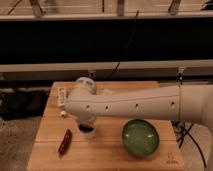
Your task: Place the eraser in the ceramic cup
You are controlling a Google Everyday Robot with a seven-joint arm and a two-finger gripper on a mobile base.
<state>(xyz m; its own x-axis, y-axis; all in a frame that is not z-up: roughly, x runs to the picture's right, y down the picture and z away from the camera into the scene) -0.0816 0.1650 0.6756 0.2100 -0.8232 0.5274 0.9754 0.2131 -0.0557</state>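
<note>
The arm [130, 105] reaches in from the right across the wooden surface [107, 152]. Its gripper [87, 127] hangs at the cup [88, 132], mostly hiding it; the jaws' state cannot be told. The eraser is not visible. A reddish chili pepper lies left, a green bowl [141, 138] right.

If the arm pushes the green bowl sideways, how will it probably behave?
The green bowl looks wide and low, so it would probably slide on the wooden table rather than tip. Its glossy surface suggests glaze: possibly slippery and breakable. The tool is above the table at the cup, left in the view, near the red chili pepper.
</note>
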